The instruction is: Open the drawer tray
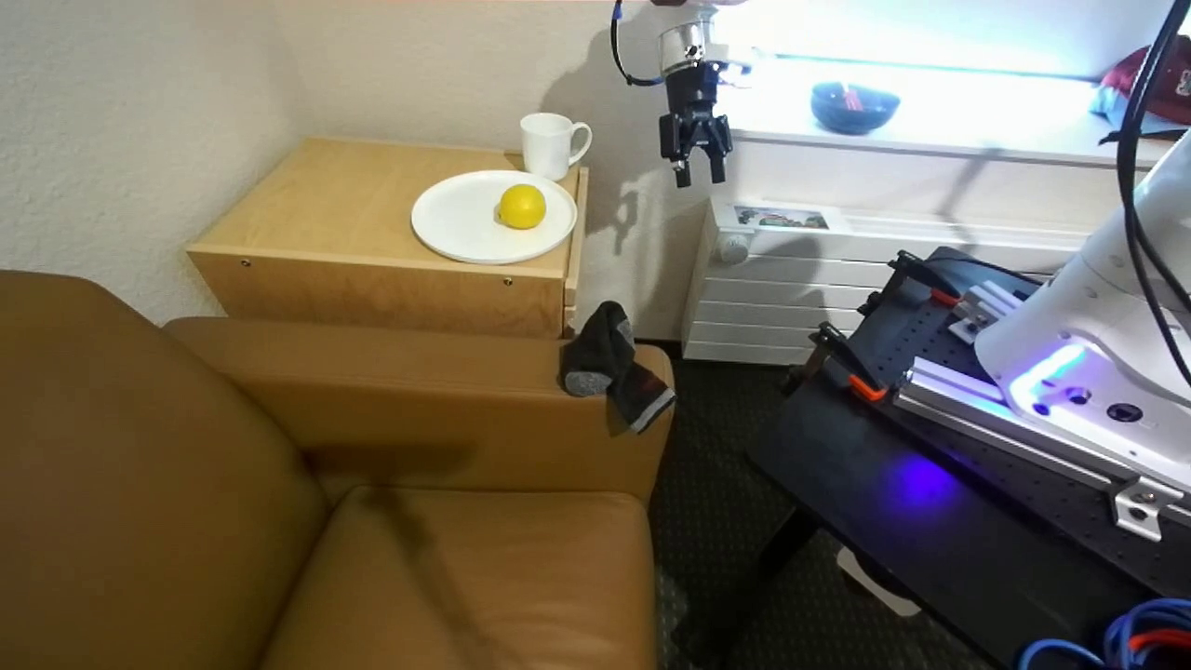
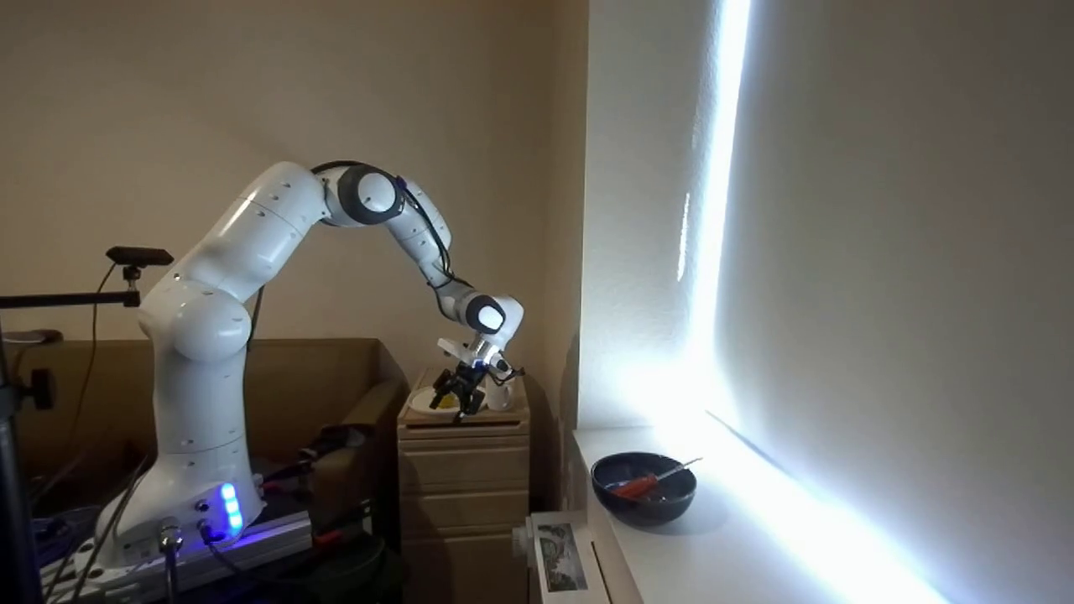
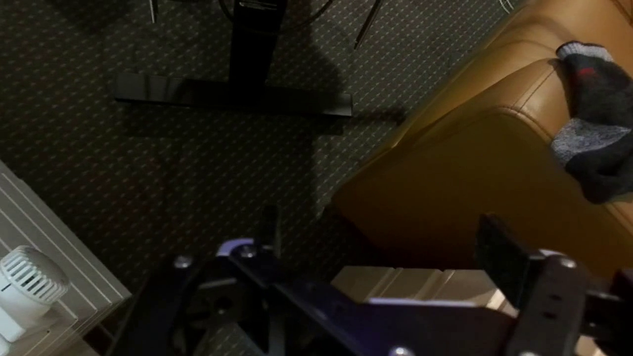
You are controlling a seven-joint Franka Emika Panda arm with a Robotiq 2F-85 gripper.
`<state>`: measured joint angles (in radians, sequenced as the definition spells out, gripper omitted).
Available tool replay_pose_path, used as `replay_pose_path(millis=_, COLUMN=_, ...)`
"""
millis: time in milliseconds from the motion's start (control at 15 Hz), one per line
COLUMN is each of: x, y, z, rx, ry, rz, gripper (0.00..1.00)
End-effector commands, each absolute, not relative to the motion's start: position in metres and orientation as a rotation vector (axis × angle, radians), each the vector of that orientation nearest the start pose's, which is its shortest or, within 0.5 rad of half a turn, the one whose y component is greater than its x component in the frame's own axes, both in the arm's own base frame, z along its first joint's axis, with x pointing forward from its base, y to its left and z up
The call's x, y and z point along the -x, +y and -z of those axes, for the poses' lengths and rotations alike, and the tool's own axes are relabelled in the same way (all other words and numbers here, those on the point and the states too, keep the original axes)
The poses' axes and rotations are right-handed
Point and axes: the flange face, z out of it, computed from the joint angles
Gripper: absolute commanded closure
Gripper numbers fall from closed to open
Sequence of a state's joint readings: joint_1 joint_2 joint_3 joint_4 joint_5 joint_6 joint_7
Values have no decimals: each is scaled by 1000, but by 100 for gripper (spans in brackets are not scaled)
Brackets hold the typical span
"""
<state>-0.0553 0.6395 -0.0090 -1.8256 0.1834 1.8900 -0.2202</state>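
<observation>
The drawer tray is a thin tan slab just under the top of the boxy wooden side table (image 1: 354,191). Its front edge (image 1: 578,223) shows at the table's right side in an exterior view, and as a narrow strip (image 2: 463,431) above the drawers in an exterior view. It looks pushed in. In the wrist view the table front (image 3: 420,282) shows partly between the fingers; the gripper body hides much of it. My gripper (image 1: 701,175) is open and empty, in the air in front of the table and above its top. Its fingers stand wide apart in the wrist view (image 3: 380,222).
On the table stand a white plate (image 1: 456,244) with a yellow fruit (image 1: 522,207) and a white mug (image 1: 547,147). A brown sofa (image 1: 419,372) with a dark sock (image 1: 605,349) is beside it. A radiator (image 1: 782,307) and a windowsill bowl (image 2: 644,488) are opposite.
</observation>
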Motion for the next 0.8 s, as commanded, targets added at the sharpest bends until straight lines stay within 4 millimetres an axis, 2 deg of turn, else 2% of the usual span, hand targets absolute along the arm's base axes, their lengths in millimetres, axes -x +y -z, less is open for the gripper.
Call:
replay_pose_path(millis=0, x=-577, y=-24, z=-154, rx=2809, ry=-66, rz=-788, gripper=0)
replay_pose_path(millis=67, x=-577, y=-24, z=-155, rx=2809, ry=-66, rz=-787, gripper=0)
replay_pose_path(millis=200, x=-585, y=-23, z=-141, rx=2777, ry=41, rz=-684, gripper=0)
replay_pose_path(millis=467, x=-599, y=-24, z=-119, rx=2744, ry=272, rz=-434, gripper=0)
replay_pose_path(millis=733, x=-607, y=-23, z=-96, rx=2790, ry=474, rz=-161, gripper=0)
